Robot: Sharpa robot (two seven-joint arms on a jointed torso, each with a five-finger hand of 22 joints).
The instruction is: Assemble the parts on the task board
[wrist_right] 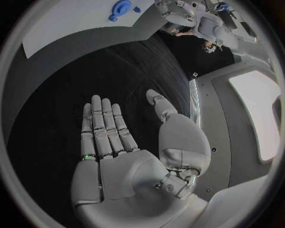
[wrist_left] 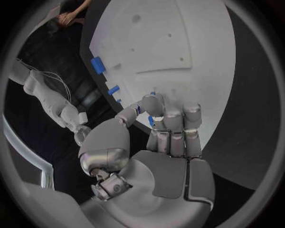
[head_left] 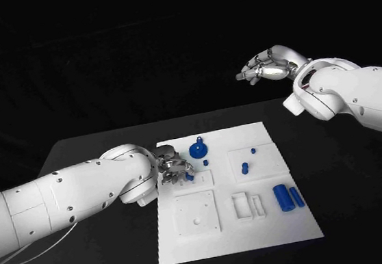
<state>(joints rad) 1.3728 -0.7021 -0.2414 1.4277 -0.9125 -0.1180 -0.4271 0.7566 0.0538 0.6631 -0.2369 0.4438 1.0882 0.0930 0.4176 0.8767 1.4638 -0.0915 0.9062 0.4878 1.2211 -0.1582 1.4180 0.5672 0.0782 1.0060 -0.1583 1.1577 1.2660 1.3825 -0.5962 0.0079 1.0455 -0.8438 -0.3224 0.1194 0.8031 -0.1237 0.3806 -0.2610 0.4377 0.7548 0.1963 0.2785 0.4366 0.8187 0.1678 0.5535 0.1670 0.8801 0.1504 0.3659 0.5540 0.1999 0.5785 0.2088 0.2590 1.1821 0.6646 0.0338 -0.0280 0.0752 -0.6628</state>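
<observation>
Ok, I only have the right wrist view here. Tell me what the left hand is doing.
Observer: The left hand is over the far-left part of the task board, and it seems to pinch a small blue part at its fingertips.
Operator: Give me where the round blue part sits from it.
Observer: The round blue part lies on the board close beside that hand, on its right.
Operator: Name what else is on the board.
Observer: Two blue cylinders lie side by side toward the board's near-right corner.
</observation>
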